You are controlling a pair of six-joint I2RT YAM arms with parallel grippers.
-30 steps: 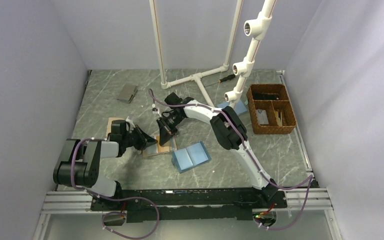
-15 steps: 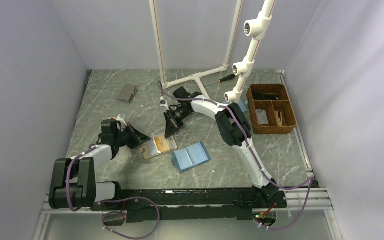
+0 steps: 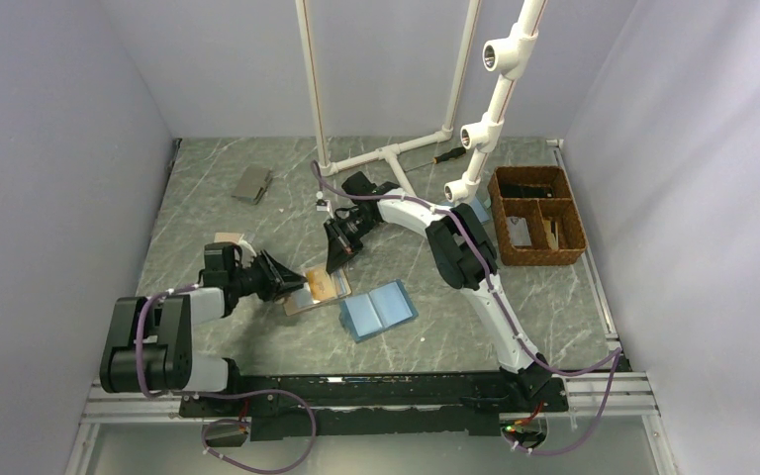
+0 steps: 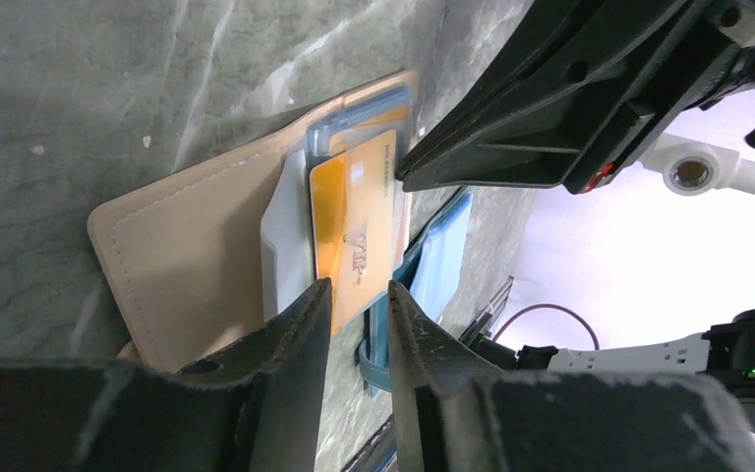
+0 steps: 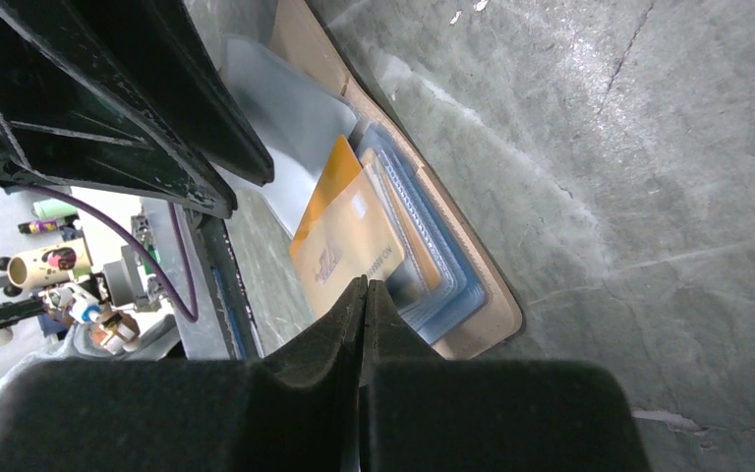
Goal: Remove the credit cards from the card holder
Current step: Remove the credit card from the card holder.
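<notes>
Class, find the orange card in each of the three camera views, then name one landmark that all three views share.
Top external: the orange card is left of centre, just left of the light-blue wallet.
Left wrist: it is at the picture's middle, standing lengthwise.
Right wrist: it is just left of centre, slanted.
Shared landmark: the tan card holder, lying open under the card.

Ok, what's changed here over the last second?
The left gripper pulled back left off the card holder, then returned to its left edge and opened its jaws at the end of the orange card. The right gripper drew back toward the far side early on, then held, shut. The card holder and the light-blue wallet stayed put.
</notes>
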